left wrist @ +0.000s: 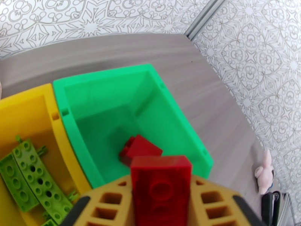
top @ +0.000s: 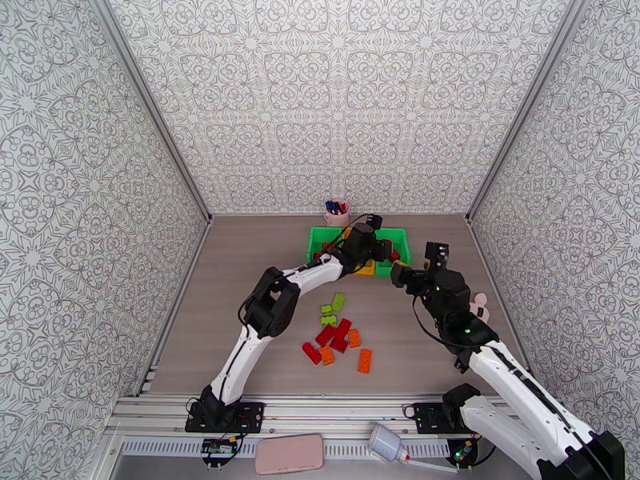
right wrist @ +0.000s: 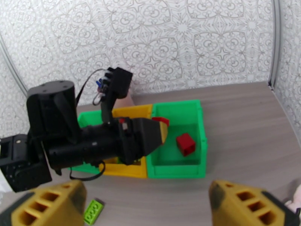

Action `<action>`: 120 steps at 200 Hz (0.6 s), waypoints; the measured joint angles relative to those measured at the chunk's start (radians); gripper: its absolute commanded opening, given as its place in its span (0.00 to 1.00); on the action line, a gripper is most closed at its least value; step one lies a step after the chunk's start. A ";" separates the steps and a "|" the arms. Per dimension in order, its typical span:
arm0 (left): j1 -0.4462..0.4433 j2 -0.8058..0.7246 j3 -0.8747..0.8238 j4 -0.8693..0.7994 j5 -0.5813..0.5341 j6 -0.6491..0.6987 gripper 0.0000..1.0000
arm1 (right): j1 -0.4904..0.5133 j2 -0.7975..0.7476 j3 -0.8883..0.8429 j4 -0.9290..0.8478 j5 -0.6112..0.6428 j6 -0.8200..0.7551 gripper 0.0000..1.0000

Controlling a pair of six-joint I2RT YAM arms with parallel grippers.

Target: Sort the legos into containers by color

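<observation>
Glossy red brick [left wrist: 161, 185] (round studs showing).

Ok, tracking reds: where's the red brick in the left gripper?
Left wrist view: the held red brick sits clamped in the left gripper over the right-end green bin, above another red brick lying inside.

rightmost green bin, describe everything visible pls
The rightmost green plastic bin is rectangular, open-topped and smooth-walled with a thick rim. It stands upright on the grey table, its side against the yellow-orange bin. One small red brick lies inside. The left gripper, shut on a second red brick, hangs above its left edge.
</observation>
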 measured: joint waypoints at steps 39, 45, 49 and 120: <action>0.000 0.061 0.119 -0.048 -0.006 -0.002 0.36 | -0.003 -0.002 0.000 -0.009 0.000 0.000 0.90; 0.000 0.066 0.131 -0.053 -0.007 -0.002 0.40 | -0.004 -0.005 0.000 -0.013 0.000 0.000 0.89; 0.000 0.068 0.136 -0.055 -0.008 -0.003 0.43 | -0.005 -0.008 -0.001 -0.016 0.000 0.000 0.89; 0.000 -0.007 0.009 -0.039 -0.014 0.054 0.83 | -0.011 -0.023 -0.001 -0.055 0.000 0.000 0.89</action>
